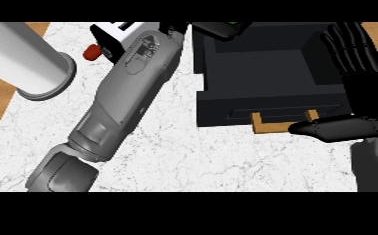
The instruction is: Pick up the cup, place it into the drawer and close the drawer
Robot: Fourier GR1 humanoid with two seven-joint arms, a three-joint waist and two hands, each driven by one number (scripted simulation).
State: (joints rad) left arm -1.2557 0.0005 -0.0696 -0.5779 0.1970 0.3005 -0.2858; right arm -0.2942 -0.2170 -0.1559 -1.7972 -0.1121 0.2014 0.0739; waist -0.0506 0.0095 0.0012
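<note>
The left hand [218,29] reaches over the open drawer [258,74] at the counter's far edge. I cannot tell if it holds the cup. The right hand [347,84] rests open. Let go low inside.

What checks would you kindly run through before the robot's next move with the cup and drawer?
1. Drawer open enough to take a cup: ok, its dark cavity is exposed.
2. Drawer interior free of clutter: ok as far as visible; only dark floor shows.
3. Cup held by the left hand: cannot tell; the hand is over the drawer's far left corner, with only a sliver of green showing.
4. Right hand out of the drop path: ok, it is open at the drawer's right side.
5. Drawer handle reachable for closing: ok, the right thumb lies just beside it.
</note>
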